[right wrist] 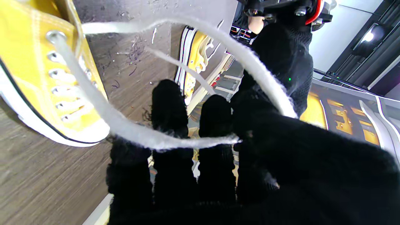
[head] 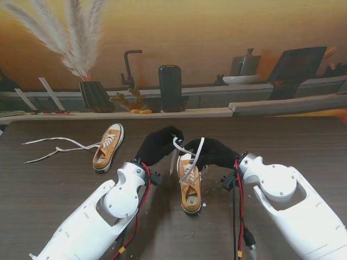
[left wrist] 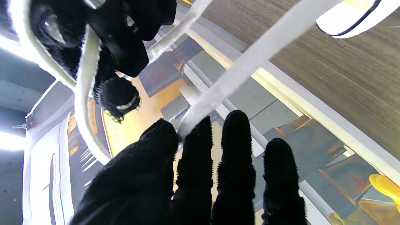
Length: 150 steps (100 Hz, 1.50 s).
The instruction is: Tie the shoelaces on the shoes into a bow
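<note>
**Robot hands held white laces over a yellow shoe**

Both black-gloved robot hands met above a yellow canvas shoe (head: 190, 188) that lay near the middle of the dark wooden table (head: 49, 206), its toe pointing away from me. The left robot hand (head: 158, 145) reached in from the left, and in its wrist view a flat white lace (left wrist: 250, 59) ran taut between the thumb and the first fingertip (left wrist: 195, 137), so that hand was pinching the lace. The right robot hand (head: 214, 153) reached in from the right; its wrist view showed another stretch of lace (right wrist: 137, 132) running from the shoe's top eyelet across the fingers (right wrist: 168, 103) to the thumb, which seemed to press it against the hand, though the exact contact was hard to make out. White lace strands rose from the shoe's opening between the two hands. A second yellow shoe (head: 108, 147) lay well apart to the left and farther from me, its loose laces (head: 54, 147) trailing leftward across the table.
</note>
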### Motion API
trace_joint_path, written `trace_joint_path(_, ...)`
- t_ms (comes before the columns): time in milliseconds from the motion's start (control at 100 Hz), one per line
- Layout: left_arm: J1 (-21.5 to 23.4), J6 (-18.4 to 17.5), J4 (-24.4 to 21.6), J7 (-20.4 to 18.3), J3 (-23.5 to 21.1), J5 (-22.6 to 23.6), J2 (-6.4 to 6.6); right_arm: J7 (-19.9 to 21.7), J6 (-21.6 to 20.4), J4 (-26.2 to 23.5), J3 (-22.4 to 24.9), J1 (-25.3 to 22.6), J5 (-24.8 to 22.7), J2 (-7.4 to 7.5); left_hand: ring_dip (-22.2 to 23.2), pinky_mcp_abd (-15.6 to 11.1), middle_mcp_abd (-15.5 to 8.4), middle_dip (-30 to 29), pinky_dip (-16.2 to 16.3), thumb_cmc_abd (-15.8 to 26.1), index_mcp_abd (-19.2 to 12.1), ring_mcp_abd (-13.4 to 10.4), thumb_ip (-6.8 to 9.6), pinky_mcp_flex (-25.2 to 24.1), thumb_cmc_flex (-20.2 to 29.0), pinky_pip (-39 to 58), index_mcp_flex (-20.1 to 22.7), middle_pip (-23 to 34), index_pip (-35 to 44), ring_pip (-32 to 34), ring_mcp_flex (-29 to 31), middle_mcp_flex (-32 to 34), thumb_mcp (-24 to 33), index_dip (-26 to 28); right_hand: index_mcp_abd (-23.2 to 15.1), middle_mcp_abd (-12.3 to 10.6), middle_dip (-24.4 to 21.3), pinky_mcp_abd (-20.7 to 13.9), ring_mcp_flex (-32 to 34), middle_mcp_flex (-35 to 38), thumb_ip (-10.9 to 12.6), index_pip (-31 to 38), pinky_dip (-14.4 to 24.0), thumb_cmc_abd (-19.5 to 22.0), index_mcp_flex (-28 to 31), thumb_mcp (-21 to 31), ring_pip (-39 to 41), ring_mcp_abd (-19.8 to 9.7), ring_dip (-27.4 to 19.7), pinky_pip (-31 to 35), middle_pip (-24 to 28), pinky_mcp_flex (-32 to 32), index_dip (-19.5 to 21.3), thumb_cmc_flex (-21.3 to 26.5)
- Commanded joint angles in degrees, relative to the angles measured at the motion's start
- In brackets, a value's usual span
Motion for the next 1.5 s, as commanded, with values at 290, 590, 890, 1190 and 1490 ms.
trace_joint_path(290, 0.95, -0.23, -1.05, -1.43, -0.59, 0.01, 0.41, 4.69, 3.12, -0.68, 1.44, 2.01, -1.15, 1.61, 1.89, -0.05, -1.30, 0.88, 0.29, -0.70, -4.81, -1.39, 0.22, -0.20, -0.46, 1.78, -0.43, 1.64, 2.00, 1.73, 1.31, 0.56, 2.26, -0.12, 1.10, -1.39, -1.28, -2.72, -3.15, -3.64, 2.30, -2.46, -0.69, -6.67, -4.04, 9.20, -2.42, -0.20, -1.60, -2.46, -3.50, -1.94, -0.43, 4.58)
trace_joint_path(590, 1.47, -0.49, -1.40, -1.55, -0.93, -0.02, 0.51, 4.73, 3.36, -0.83, 1.64, 1.95, -0.58, 1.56, 1.70, -0.17, -1.36, 0.83, 0.02, -0.65, -4.79, -1.48, 0.23, -0.29, -0.09, 1.80, -0.33, 1.86, 1.86, 1.74, 1.21, 0.52, 1.85, -0.50, 2.96, -3.00, -2.55, -4.41, -4.60, -7.41, 0.47, -0.28, -2.70, -14.94, -8.57, 18.35, -3.75, -0.89, -2.49, -5.58, -3.14, -2.20, -1.84, 9.08)
trace_joint_path(890, 1.96, -0.88, -1.76, -1.90, -1.40, 0.20, 0.73, 5.58, 0.58, -0.05, 1.96, 2.19, 0.65, 1.70, 1.55, -0.26, -1.44, 0.79, -0.21, -0.59, -4.79, -1.57, 0.24, -0.36, 0.13, 1.78, -0.29, 1.97, 1.82, 1.72, 1.16, 0.52, 1.45, -0.78, 2.76, -4.76, -4.03, -5.30, -3.98, -8.02, -1.57, 0.51, -5.83, -25.52, -9.50, 14.89, -6.99, -3.09, -2.31, -7.60, -4.03, -0.57, -4.13, 4.89)
trace_joint_path(1190, 2.54, -0.80, -2.98, -1.99, -2.18, 0.75, 0.94, 9.71, 0.31, 1.49, 2.64, 2.92, 5.05, 2.05, 1.49, -0.29, -1.58, 0.82, -0.33, -0.52, -4.85, -1.67, 0.31, -0.29, 0.35, 1.89, -0.27, 2.15, 1.92, 1.81, 1.26, 0.59, 1.17, -0.85, 3.55, -5.02, -4.05, -5.23, -6.34, -9.15, -0.67, -1.43, -3.02, -25.30, -9.56, 8.08, -6.88, -5.87, -0.54, -8.85, -3.82, -2.67, -5.63, -5.81)
trace_joint_path(1490, 4.32, -1.05, -5.29, -2.04, -3.34, 1.11, 1.23, 4.58, 1.45, 1.35, 1.86, 2.24, 3.87, 0.99, 1.97, -0.21, -1.60, 1.52, -0.25, -0.83, -4.56, -1.76, 0.51, 0.08, 0.36, 2.47, -0.02, 3.64, 2.00, 3.14, 1.79, 1.08, 1.18, -0.96, 4.27, -2.96, -2.35, -4.27, -3.36, -5.45, 3.39, -2.74, 1.16, -3.42, -7.08, -4.10, 0.13, -3.71, 1.85, -1.43, -0.47, -0.55, -4.81, -13.31)
